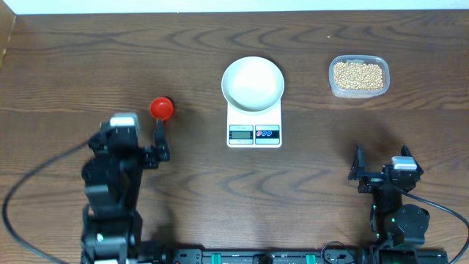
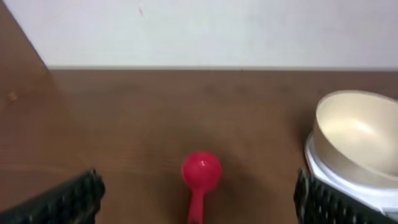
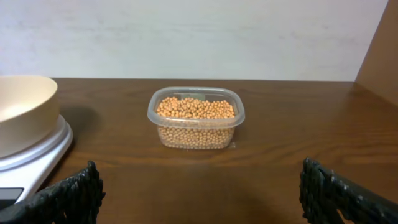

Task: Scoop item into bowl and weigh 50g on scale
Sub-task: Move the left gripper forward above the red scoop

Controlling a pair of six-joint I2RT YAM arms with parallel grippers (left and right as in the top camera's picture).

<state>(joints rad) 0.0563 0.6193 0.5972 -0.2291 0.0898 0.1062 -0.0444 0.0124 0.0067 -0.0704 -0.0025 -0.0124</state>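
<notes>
The white bowl [image 1: 253, 83] sits empty on the white scale [image 1: 254, 134] at mid-table. Pale-tan beans [image 1: 358, 75] fill a clear plastic tub [image 1: 333, 86] at the back right. A red scoop [image 1: 161, 109] lies left of the scale, with its handle pointing toward my left gripper [image 1: 157, 149]. In the left wrist view the scoop [image 2: 201, 171] lies between the wide-apart fingers of my left gripper [image 2: 199, 205], untouched, with the bowl [image 2: 357, 134] on the scale [image 2: 324, 169] at right. My right gripper [image 1: 382, 164] [image 3: 202, 199] is open and empty, well short of the beans [image 3: 196, 109].
A pale wall runs along the table's far edge. A wooden side panel [image 3: 379, 56] rises at the right edge. In the right wrist view the bowl [image 3: 22, 112] and scale [image 3: 40, 155] stand at far left. Cables trail near both arm bases.
</notes>
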